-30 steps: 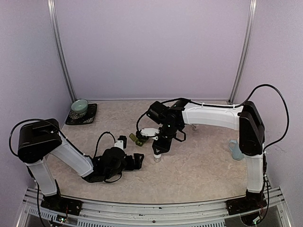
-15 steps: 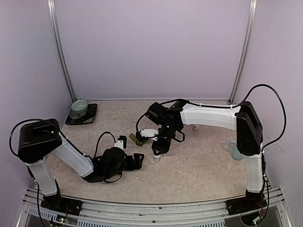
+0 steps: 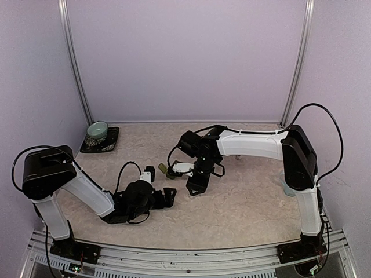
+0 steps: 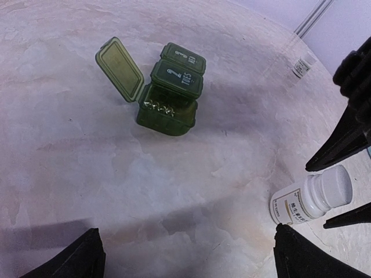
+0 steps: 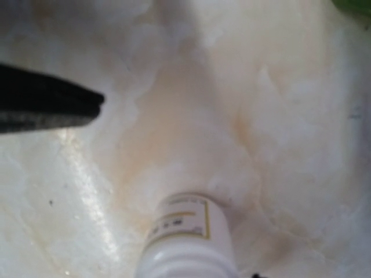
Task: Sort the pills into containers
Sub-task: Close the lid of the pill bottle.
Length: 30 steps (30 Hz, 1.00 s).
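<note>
Two jaws that were nearly closed a second ago now stand parted. The right gripper [image 3: 193, 187] has loosened around the white pill bottle [image 4: 311, 200]. In the left wrist view the bottle sits at the lower right of the frame, on the table [image 4: 69, 174], between the black fingers [image 4: 346, 134], and neither finger visibly presses it. In the right wrist view one finger lies far to the left of the bottle, so I judge the bottle released, not held. That suggests the pouring step is over or paused and the bottle has been set down.

The containers [image 4: 174, 87], a dark green row of three joined compartments, lie in the upper middle of the left wrist view, well apart from the bottle. The nearest compartment has its lid [image 4: 119, 68] thrown open to the left, and several small pills [image 4: 159, 106] lie inside it. The other two lids are shut, so by my reckoning most of the sorting is still to do.

Against the earlier top view, the right arm's wrist and upright link have drifted left. The pale bottle end that showed under the gripper is now hidden. The left gripper [image 3: 167, 197] has not moved: it rests low near the table with its jaws spread fully wide, empty, facing the containers.
</note>
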Available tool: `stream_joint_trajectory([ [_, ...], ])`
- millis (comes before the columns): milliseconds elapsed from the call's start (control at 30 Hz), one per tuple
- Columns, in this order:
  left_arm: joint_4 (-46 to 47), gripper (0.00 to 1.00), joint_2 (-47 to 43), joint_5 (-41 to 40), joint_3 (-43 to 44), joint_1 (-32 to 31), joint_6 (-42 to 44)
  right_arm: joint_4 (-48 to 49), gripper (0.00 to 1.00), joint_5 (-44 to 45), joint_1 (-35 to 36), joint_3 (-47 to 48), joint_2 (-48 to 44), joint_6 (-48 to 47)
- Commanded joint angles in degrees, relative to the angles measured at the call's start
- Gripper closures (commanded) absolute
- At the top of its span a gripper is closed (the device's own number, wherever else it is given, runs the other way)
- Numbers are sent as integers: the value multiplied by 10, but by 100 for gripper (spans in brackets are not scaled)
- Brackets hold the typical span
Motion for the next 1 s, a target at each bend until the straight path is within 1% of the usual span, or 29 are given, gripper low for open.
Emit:
stream_joint_trajectory([
  [0,1,1,11,1,-7,-5,-3,-2,49,-15,-3,11,-19,-1],
  [67,1,1,11,2,-6,-5,-3,1,42,-20,-3,7,-27,-2],
  [133,1,1,11,2,-5,-5,-3,4,37,-29,-4,1,-36,-2],
  [233,0,1,8,3,-5,-5,-1,11,32,-44,-5,-9,-58,-2],
  [400,-2,1,-4,3,-7,-7,7,47,26,-81,-18,-57,-110,1],
  [533,-6,1,-21,-2,-5,-15,18,109,25,-123,-41,-119,-155,26],
  [667,-14,1,-34,-5,2,-19,30,206,25,-155,-66,-205,-211,56],
  [733,-10,1,-32,2,6,-22,41,247,25,-155,-68,-245,-234,47],
  [833,20,1,-17,17,9,-26,66,284,24,-148,-67,-277,-246,29],
  [967,61,1,-6,30,0,-27,61,373,25,-158,-66,-348,-273,10],
])
